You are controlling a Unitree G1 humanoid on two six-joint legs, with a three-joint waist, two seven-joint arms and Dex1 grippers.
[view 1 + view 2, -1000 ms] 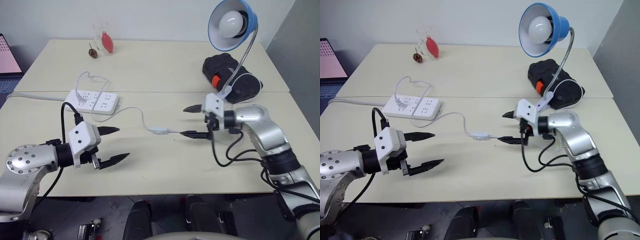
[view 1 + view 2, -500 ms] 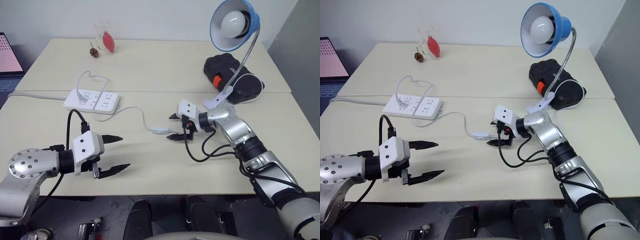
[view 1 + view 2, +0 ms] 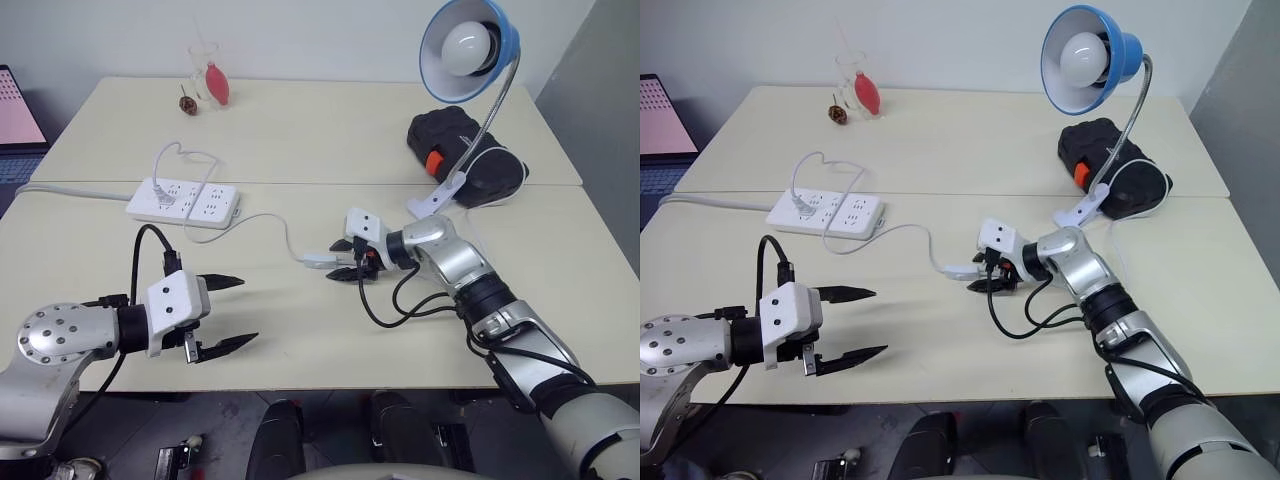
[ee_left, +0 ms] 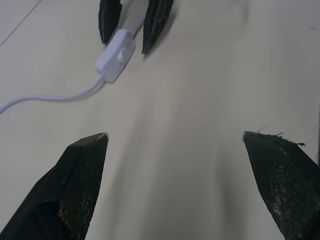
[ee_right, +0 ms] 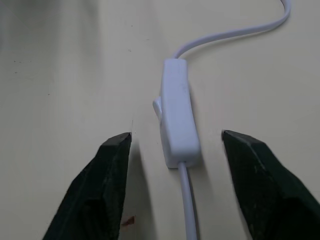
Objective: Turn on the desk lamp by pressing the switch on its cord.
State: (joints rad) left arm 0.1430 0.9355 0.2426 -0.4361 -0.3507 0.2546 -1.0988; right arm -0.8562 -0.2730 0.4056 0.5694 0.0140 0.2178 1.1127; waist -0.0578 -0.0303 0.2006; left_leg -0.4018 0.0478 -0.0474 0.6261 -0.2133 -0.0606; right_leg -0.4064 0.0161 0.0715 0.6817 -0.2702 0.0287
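Pale desk (image 3: 300, 340) in the lower frame carries the idle, wide-apart left gripper (image 3: 228, 313), while mid-frame the right gripper (image 5: 172, 145) straddles the switch (image 5: 176, 117) without touching, so closing off-centre could skid it along the cord (image 3: 265, 220) and leave the upper-right desk lamp (image 3: 468, 45) dark.

The left claw (image 3: 224, 313) hovers wide open near the counter's front edge, while the right claw (image 3: 342, 260), fingers parted, reaches toward its middle.

Laptop (image 3: 18, 110) cut by frame edge; desk lamp (image 3: 468, 45) clip base plainly visible in front of black bag (image 3: 462, 150).
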